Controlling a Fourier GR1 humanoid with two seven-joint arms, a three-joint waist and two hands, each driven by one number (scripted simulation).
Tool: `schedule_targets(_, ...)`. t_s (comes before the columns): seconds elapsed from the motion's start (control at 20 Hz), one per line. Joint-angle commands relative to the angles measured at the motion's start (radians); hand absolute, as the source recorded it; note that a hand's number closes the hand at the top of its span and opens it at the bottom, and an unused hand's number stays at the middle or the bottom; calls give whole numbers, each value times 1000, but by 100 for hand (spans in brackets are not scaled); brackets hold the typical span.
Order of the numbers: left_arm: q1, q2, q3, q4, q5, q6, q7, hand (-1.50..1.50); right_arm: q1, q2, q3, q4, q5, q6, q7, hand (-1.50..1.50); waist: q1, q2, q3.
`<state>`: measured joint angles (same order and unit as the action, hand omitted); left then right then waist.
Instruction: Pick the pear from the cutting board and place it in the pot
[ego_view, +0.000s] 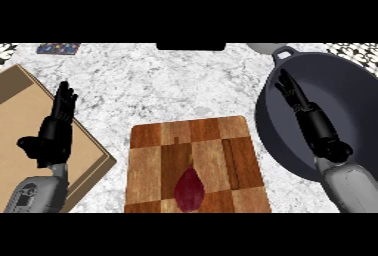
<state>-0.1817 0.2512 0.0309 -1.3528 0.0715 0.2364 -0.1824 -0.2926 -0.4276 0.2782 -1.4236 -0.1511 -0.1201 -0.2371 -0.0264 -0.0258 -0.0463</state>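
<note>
Pear (190, 192), dark red teardrop, checkered wooden cutting board (159, 150), round grey pot (348, 85)

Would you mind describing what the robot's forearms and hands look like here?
The left hand and right hand are black, with slender fingers and a thumb. Each sits on a rounded grey forearm: the left forearm shows dark outlined panel markings, the right forearm looks plain. No cables or sleeves show.

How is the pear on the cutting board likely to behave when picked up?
The pear looks solid, so it probably keeps its shape. Rounded and tapered, lying on the cutting board, it may roll if nudged.
</note>
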Motion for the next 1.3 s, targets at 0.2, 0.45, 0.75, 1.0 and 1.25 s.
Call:
schedule_targets(0.2, -51, 9, 5, -73, 48, -27, 121, 0, 5, 182, -101, 101, -226, 42, -66, 150, 58, 35, 52)
schedule_targets(0.45, -68, 9, -3, -98, 90, -58, 217, 0, 113, 191, -37, 164, -61, -83, -143, -150, 58, 39, 54)
schedule_targets(0.75, -77, 25, 6, -150, 94, -36, 298, 0, 165, 174, -64, 82, -127, 26, -316, -150, 46, 30, 51)
schedule_targets(1.0, -89, 36, -7, -179, 87, -37, 358, 0, 116, 42, -17, 42, -97, 158, -219, -150, 44, 28, 47)
schedule_targets(1.25, -105, 69, 23, -210, 108, -43, 418, 0, 17, -47, 114, -40, -16, 236, 13, -150, 53, 27, 45)
